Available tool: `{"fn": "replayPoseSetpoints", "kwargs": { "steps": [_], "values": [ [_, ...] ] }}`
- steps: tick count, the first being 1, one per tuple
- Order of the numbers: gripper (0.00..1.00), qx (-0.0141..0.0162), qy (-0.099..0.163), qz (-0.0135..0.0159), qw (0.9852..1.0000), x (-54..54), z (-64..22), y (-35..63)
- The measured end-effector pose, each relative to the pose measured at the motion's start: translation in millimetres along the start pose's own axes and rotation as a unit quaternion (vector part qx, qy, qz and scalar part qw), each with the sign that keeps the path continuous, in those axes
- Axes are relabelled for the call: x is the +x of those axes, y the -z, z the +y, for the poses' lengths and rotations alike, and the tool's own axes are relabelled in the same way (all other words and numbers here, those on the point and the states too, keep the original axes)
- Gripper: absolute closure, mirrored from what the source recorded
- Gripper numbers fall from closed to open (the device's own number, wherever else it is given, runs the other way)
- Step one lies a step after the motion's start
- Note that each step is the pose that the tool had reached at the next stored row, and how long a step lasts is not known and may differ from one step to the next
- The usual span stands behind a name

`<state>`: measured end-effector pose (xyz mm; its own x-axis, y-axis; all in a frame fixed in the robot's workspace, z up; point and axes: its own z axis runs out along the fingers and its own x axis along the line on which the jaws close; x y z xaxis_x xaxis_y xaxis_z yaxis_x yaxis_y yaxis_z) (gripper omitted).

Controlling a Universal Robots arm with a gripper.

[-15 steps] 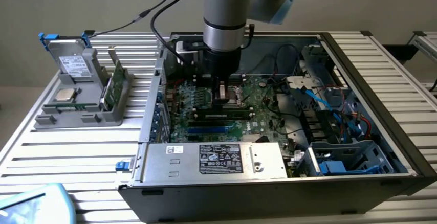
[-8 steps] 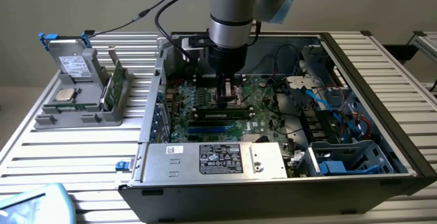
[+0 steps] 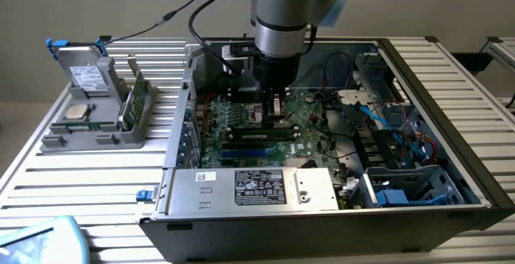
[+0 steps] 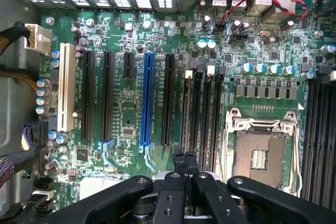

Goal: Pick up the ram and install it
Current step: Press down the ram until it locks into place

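Slatted bench [image 3: 96, 173] carried the open case [image 3: 450, 125]; your jaws were pressed together over the ram [image 3: 262, 135], so press squarely.

The end effector [image 3: 276, 108] hangs inside the open computer case [image 3: 450, 83], fingers pressed together, over the motherboard [image 4: 126, 103]. Free room lies straight above it. Toward the exterior view's right, loose cables [image 3: 378, 119] and a drive cage [image 3: 410, 185] crowd in; the power supply [image 3: 253, 188] walls off the near edge.
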<state>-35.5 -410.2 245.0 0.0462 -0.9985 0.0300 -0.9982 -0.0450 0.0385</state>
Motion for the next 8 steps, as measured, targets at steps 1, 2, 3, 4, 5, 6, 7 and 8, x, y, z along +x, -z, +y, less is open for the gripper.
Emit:
{"fn": "replayPoseSetpoints", "kwargs": {
  "steps": [1,2,3,4,5,6,7,8],
  "values": [
    [0.89,0.0000,0.000,0.0000,1.0000,0.3,-0.6,0.0],
    [0.89,0.0000,0.000,0.0000,1.0000,0.3,-0.6,0.0],
    [0.89,0.0000,0.000,0.0000,1.0000,0.3,-0.6,0.0],
    [0.89,0.0000,0.000,0.0000,1.0000,0.3,-0.6,0.0],
    [0.89,0.0000,0.000,-0.0001,1.0000,0.3,-0.6,0.0],
    [0.89,0.0000,0.000,-0.0001,1.0000,0.3,-0.6,0.0],
    [0.89,0.0000,0.000,-0.0001,1.0000,0.4,-0.6,0.0],
    [0.89,0.0000,0.000,0.0000,1.0000,0.3,-0.6,0.0]
  ]
}}
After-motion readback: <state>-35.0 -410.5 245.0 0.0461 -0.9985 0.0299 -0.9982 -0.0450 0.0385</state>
